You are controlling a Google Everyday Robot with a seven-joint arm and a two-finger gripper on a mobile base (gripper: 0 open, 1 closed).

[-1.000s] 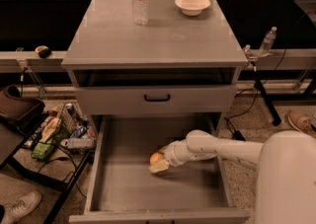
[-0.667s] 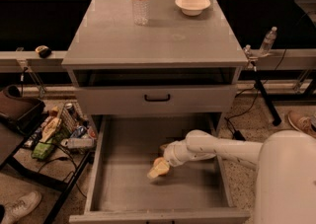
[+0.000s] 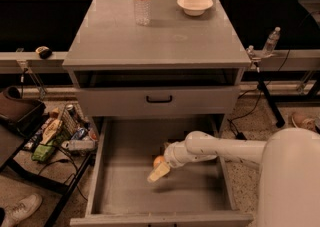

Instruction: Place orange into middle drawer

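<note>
Apparently we are at the release: the orange (image 3: 158,161) sits in the open drawer (image 3: 125,191), just behind our hand (image 3: 159,172), which is fully open; next, lift clear without nudging it.

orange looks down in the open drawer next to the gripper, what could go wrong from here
1. The orange is right at the gripper, low in the flat-floored open drawer; pulling the arm out could nudge it and set it rolling.
2. The arm comes in over the drawer's right wall, just below the handled drawer front; lifting out carelessly might bump either.
</note>
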